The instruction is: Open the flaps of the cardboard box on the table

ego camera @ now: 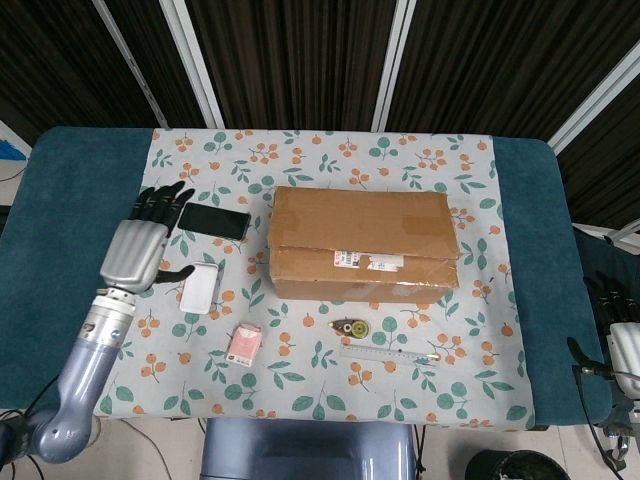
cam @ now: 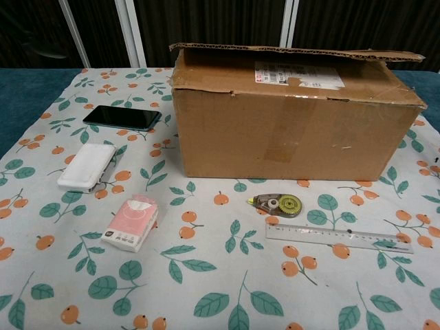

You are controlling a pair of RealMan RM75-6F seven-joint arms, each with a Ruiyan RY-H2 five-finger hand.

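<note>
Cardboard box (cam: 289, 117) label (cam: 299, 74) (white, red-edged) print is too small to read.

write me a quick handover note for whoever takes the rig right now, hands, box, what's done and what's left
Left hand: holds nothing, fingers spread, raised over the cloth's left edge, beside the black phone and the white case, left of the cardboard box.
Right hand: at the table's far right edge, holding nothing, fingers only partly visible.
Box: mid-table, flaps down; the rear flap sits slightly lifted.
Done: nothing on the flaps so far.
Left: bring the hands to the box and open the flaps.
</note>
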